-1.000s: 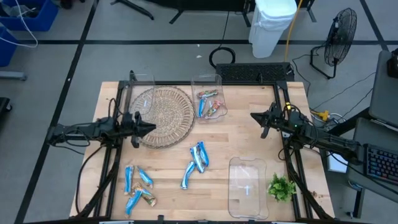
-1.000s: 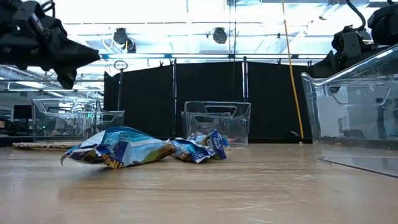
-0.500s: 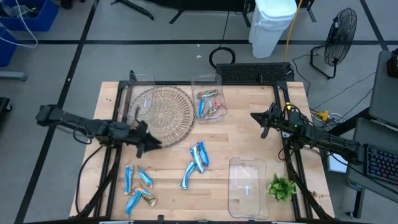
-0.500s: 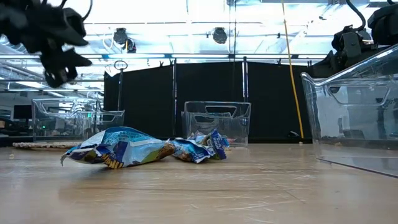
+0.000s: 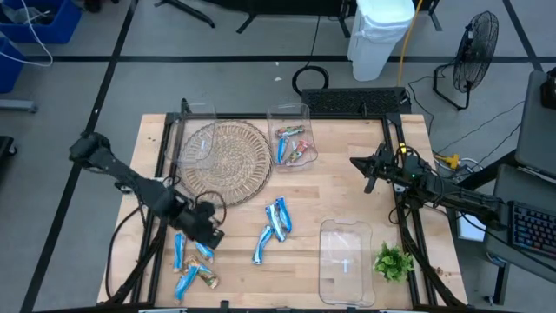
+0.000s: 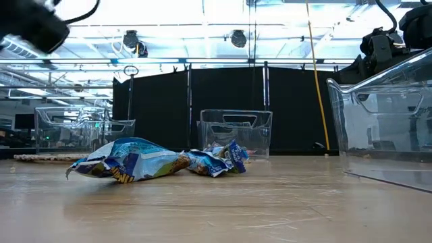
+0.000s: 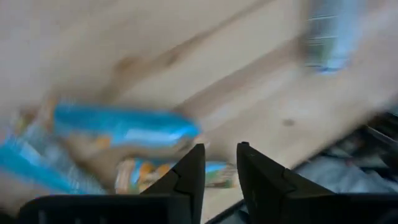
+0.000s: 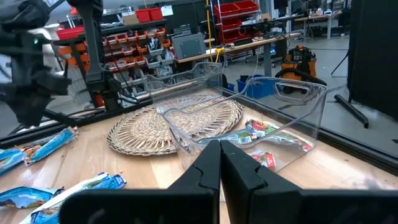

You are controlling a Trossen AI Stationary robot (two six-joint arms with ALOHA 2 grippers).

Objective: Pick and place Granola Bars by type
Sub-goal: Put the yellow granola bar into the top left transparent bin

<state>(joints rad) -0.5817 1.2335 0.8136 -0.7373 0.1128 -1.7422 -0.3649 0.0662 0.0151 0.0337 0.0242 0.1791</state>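
Granola Bars in blue wrappers lie in a left group [image 5: 191, 259] near the table's front and in a middle group [image 5: 274, 228]. More bars, some reddish, lie in a clear bin [image 5: 293, 146] at the far middle. My left gripper [image 5: 211, 235] hangs over the left group, pointing steeply down, clear of the table. In the left wrist view its fingers [image 7: 221, 163] stand a little apart above a blue bar [image 7: 124, 124], with nothing between them. My right gripper [image 5: 353, 162] waits shut [image 8: 219, 152] at the right, held level above the table.
A round wicker mat [image 5: 226, 161] with a clear bin [image 5: 195, 130] on its far left part lies at the back left. A second clear bin [image 5: 346, 259] stands near the front right, with a green sprig [image 5: 393, 261] beside it.
My left gripper has swung from the wicker mat's left edge toward the table's near edge and a little to the right, to above the left group of bars. It has tipped from level to pointing steeply down and has rolled. The bars have not moved.
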